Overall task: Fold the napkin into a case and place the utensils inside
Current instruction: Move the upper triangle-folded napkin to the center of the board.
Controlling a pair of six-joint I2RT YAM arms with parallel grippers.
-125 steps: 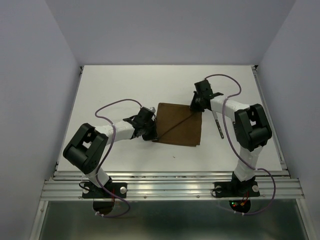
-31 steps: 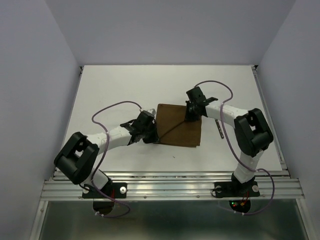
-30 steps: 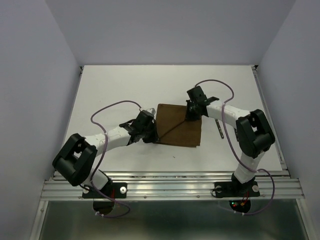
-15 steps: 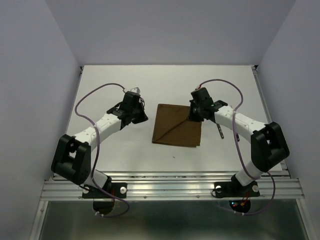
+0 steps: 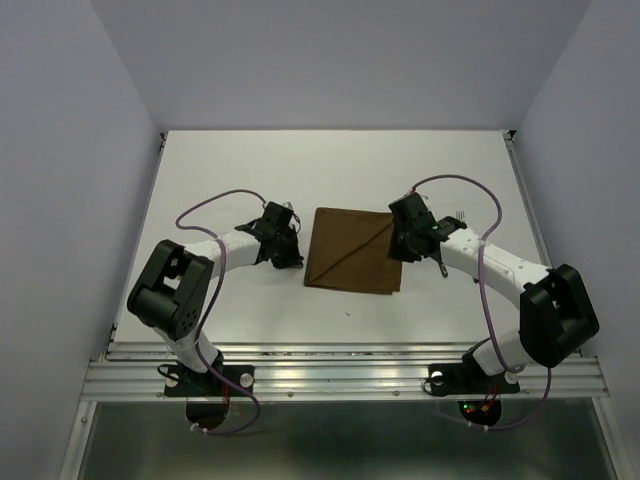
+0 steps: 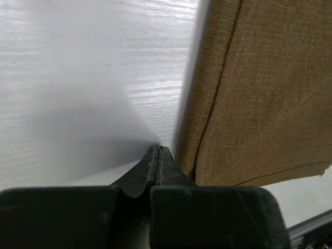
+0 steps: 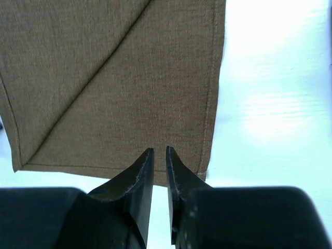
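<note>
Left of the napkin [image 5: 350, 262] the left gripper [image 6: 158, 153] sits clenched — right gripper [image 7: 159, 151] slightly parted above it, arm half-hiding utensils [image 5: 460, 213].

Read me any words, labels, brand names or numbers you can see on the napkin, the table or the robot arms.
No readable text anywhere in these views.
The napkin is plain brown cloth, the table is plain white, and the left gripper and right gripper show only unmarked black surfaces.
The lights by the right arm's base are glowing dots, not characters.
</note>
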